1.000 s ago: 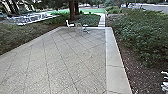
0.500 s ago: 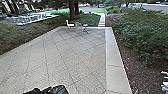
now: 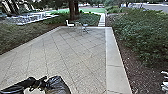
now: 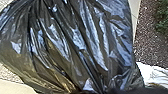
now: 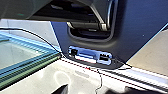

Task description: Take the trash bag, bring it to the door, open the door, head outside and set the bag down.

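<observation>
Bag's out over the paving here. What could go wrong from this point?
The trash bag is drawn into tight creases and looks thin, so it may tear or slip if it is dragged.
It covers much of the left wrist view, which could make the ground beneath it hard to judge when lowering it.
In the right wrist view, a dark cable curves past the glass panel toward the robot's base; it might snag if the base moves.
</observation>
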{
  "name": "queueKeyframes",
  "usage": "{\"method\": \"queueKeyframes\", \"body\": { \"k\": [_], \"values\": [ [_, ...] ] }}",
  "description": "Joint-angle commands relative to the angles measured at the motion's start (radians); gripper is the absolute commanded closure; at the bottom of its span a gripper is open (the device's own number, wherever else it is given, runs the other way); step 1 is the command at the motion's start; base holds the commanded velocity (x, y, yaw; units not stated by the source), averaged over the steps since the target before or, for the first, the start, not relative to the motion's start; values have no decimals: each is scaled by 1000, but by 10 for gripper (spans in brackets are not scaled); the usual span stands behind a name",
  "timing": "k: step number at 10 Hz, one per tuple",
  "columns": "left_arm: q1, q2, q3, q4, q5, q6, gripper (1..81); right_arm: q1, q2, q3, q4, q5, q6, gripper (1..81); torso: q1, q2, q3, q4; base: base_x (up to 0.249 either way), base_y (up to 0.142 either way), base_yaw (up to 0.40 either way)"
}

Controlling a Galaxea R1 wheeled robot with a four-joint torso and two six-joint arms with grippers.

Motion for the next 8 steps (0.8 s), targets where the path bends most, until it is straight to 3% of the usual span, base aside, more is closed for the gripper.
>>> {"method": "queueKeyframes", "body": {
  "k": [1, 2, 3, 6, 7, 8],
  "values": [
    [-178, -52, -37, -31, 105, -10, 811, 4, 17, 15, -9, -63, -1, 10, 0, 0, 0, 0, 0, 0, 0],
    [-181, -57, -39, -29, 122, -15, 811, 3, 17, 15, -7, -62, -1, 10, 0, 0, 0, 0, 0, 0, 0],
    [-181, -60, -39, -29, 123, -15, 10, 1, 18, 15, -9, -59, -1, 10, 0, 0, 0, 0, 0, 0, 0],
    [-156, -59, -34, -16, 126, -13, 10, 1, 20, 15, -1, -56, 2, 10, 0, 0, -1, 0, 0, 0, 0],
    [-107, -45, -34, -16, 128, -6, 10, 1, 20, 15, -1, -54, 2, 10, 0, 0, 20, 0, 0, 0, 0],
    [-15, -11, -34, 4, 119, 20, 10, 1, 21, 15, 2, -53, 2, 10, 0, 0, 75, 0, 0, 0, 0]
  ]
}}
